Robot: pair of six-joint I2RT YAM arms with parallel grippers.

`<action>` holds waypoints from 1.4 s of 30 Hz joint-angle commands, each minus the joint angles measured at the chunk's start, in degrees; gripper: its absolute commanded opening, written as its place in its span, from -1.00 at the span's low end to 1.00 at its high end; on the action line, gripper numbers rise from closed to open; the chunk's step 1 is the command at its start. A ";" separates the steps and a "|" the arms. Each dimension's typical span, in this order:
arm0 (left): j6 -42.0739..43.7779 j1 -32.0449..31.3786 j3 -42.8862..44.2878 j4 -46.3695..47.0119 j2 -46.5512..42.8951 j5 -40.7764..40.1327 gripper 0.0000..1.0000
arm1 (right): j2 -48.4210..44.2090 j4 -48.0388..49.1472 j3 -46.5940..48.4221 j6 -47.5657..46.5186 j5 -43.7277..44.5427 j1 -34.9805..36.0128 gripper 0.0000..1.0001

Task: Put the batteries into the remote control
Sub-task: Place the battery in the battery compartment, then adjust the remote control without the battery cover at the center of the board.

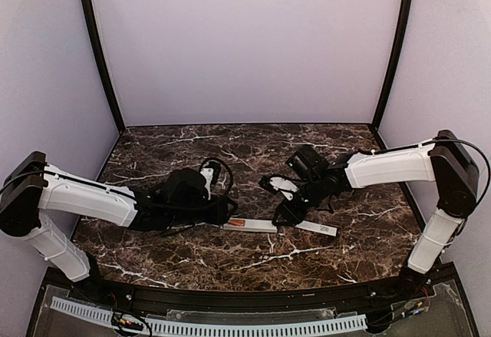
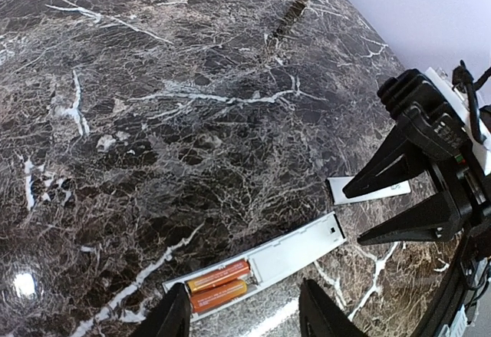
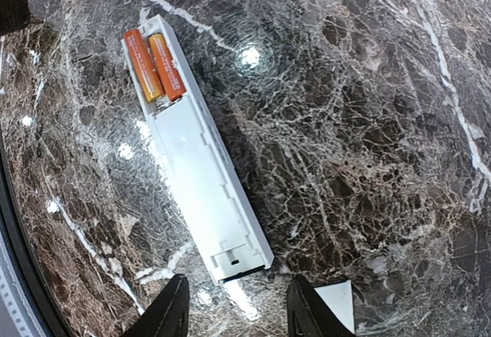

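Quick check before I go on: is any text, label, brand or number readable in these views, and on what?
No text is legible in any view.
On the batteries: any print on the orange wraps is too blurred to read.
On the cover strip: a small dark mark near one end, too small to read.
On the remote: plain white inside, no lettering visible.

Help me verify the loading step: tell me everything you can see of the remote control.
The remote control is a slim, long white bar, plastic by its look, lying flat on the dark marble table with its back up and the compartment uncovered. Two orange batteries sit side by side in the recess at one end; the other end shows a small latch notch. Only the table and the batteries visibly touch it.
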 commanded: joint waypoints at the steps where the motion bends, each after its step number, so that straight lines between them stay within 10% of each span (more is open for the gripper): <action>1: 5.64 2.84 1.58 -7.12 1.87 7.65 -0.03 | -0.52 2.68 -1.41 -2.29 -3.02 -0.44 -0.12; 13: 4.60 6.61 -1.04 -5.08 0.11 10.89 -0.03 | 6.45 4.30 1.41 -6.79 -4.38 -0.37 0.16; 42: 11.02 6.78 3.73 -5.94 6.19 13.06 -0.40 | 8.98 4.09 0.35 -5.77 -3.18 4.39 -0.18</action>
